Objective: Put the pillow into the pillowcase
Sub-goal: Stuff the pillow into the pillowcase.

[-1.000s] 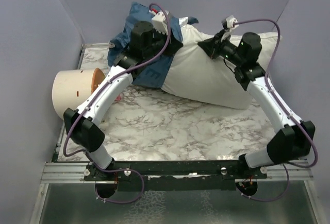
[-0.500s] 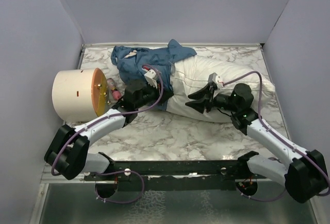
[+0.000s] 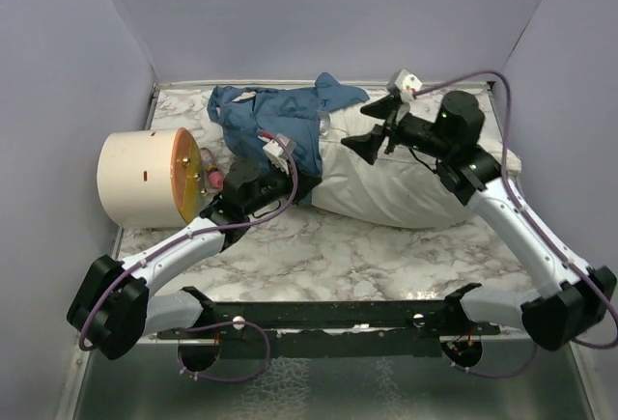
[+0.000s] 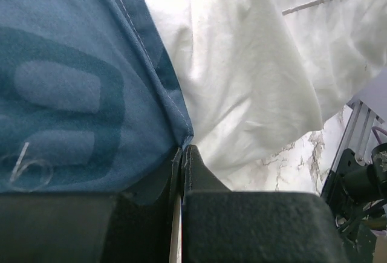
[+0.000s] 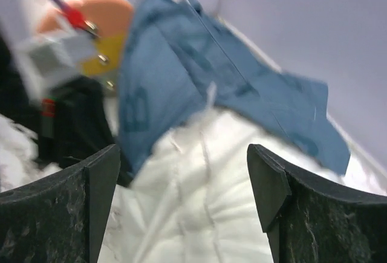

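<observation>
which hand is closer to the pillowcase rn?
Left. The left hand is shut on the hem of the pillowcase. The right hand hangs open above the pillow, just short of the blue fabric.

I see a cream cylinder (image 3: 140,177) lying on its side at the left of the marbled surface (image 3: 319,246), its orange end face (image 3: 187,177) turned toward the middle. A small pink thing (image 3: 214,178) sits just beside that face; I cannot make it out. Lilac walls (image 3: 338,14) close three sides.
</observation>
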Controlling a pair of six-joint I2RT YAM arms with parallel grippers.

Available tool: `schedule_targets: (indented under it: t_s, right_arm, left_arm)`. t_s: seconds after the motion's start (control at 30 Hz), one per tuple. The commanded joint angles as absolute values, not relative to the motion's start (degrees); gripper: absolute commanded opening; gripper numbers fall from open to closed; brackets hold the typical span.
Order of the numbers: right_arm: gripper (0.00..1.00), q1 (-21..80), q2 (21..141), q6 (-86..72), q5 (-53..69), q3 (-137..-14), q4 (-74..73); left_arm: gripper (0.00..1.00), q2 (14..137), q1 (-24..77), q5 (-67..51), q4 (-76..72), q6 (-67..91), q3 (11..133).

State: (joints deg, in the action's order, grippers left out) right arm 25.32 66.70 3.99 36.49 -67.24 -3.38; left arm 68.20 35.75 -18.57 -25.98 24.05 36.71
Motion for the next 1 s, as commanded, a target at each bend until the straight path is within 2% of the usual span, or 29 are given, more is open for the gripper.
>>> schedule_targets:
  t_s: [0.0,0.1,0.17,0.2,0.33,0.4,0.47,0.57,0.7,0.9,0.93,0.97]
  right_arm:
    - [0.84,26.97,76.17,8.55,23.93,-68.79,-17.68]
    - [0.79,28.61,77.71,8.68,23.97,-67.42,-18.53]
    - [0.68,29.59,78.66,8.11,22.78,-66.14,-18.74]
    - [0.59,29.74,79.3,7.7,22.28,-65.66,-18.8]
    - [0.11,30.72,81.94,4.29,23.27,-63.18,-14.36]
    - [0.02,31.25,83.17,0.08,27.5,-61.0,-6.72]
    - [0.01,32.05,85.19,-6.39,31.16,-57.98,4.02]
    - [0.01,33.67,91.0,-14.35,29.95,-55.55,16.03]
    - [0.01,34.09,97.65,-24.57,29.11,-51.8,32.83]
    - [0.01,34.45,99.96,-25.34,31.78,-49.06,39.02]
    - [0.01,34.38,99.28,-24.62,32.12,-47.59,39.1]
    - [0.01,34.4,98.63,-23.93,32.35,-46.42,39.04]
  left_arm:
    - [0.0,64.23,36.32,-16.97,-26.4,22.79,36.31]
    - [0.0,62.29,36.25,-16.28,-25.53,23.04,36.3]
    - [0.0,61.02,36.3,-16.17,-25.47,23.83,36.49]
    - [0.0,60.43,36.32,-16.4,-25.53,24.34,36.82]
    - [0.0,59.39,36.43,-18.65,-26.23,26.61,39.69]
    - [0.0,60.29,36.73,-19.98,-25.23,27.21,42.58]
    - [0.0,61.53,37.34,-21.43,-25.2,27.97,44.79]
    - [0.0,63.36,38.6,-23.76,-28.59,30.29,45.05]
    - [0.0,65.64,40.29,-25.8,-32.68,32.44,40.26]
    - [0.0,62.33,40.34,-16.49,-30.45,31.08,29.81]
    - [0.07,60.57,40.34,-14.33,-28.37,30.66,29.41]
    - [0.19,58.65,40.34,-12.27,-25.32,30.18,29.58]
